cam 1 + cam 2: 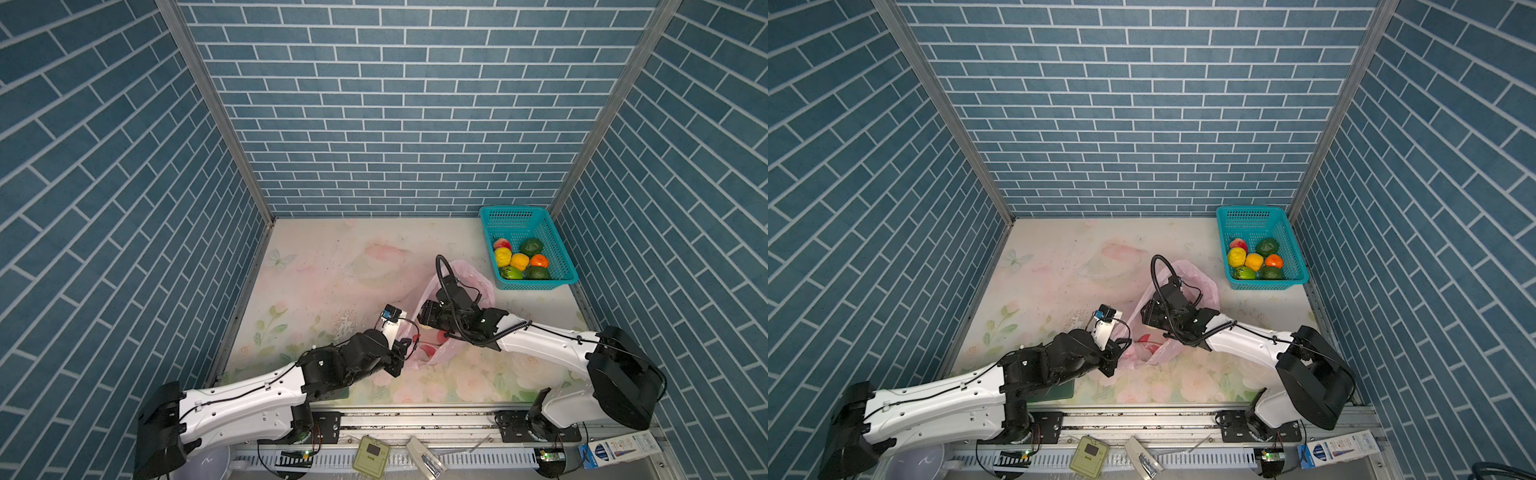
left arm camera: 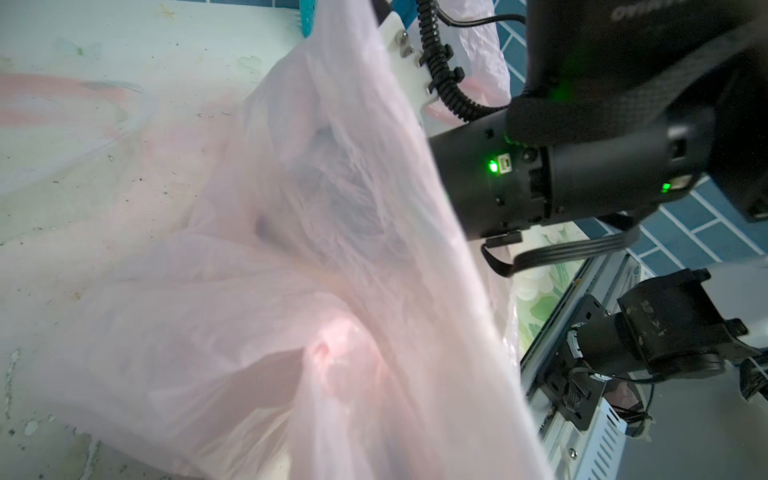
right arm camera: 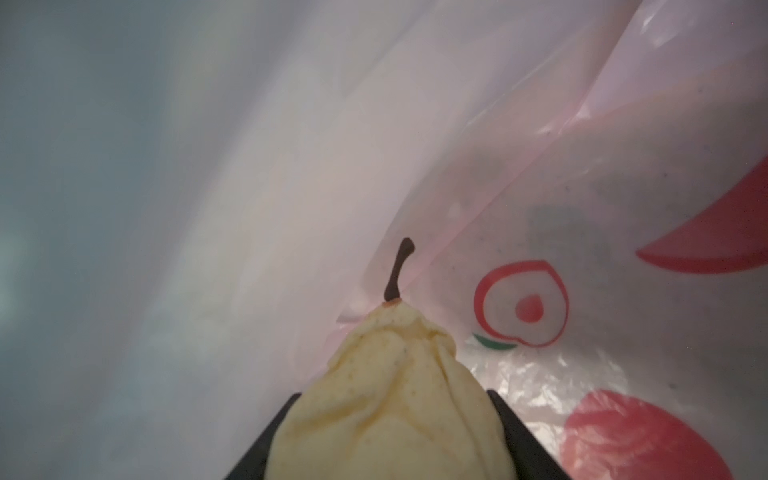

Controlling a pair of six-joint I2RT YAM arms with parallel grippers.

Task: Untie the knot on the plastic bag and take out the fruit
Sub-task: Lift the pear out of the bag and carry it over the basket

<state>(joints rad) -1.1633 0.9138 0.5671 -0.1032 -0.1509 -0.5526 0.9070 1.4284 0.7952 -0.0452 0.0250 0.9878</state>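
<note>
Only the right wrist view showed us the right gripper (image 3: 394,397) inside the pink plastic bag (image 3: 623,187), clamped on a pale yellow pear (image 3: 390,361). In both top views the bag lay near the teal basket (image 1: 555,253), which held seven fruits (image 1: 519,261). The left gripper (image 1: 405,348) was closed and seemingly pinched the bag's rim.

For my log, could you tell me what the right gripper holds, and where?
The right gripper holds a pale yellow pear across its broad body, inside the plastic bag.
</note>
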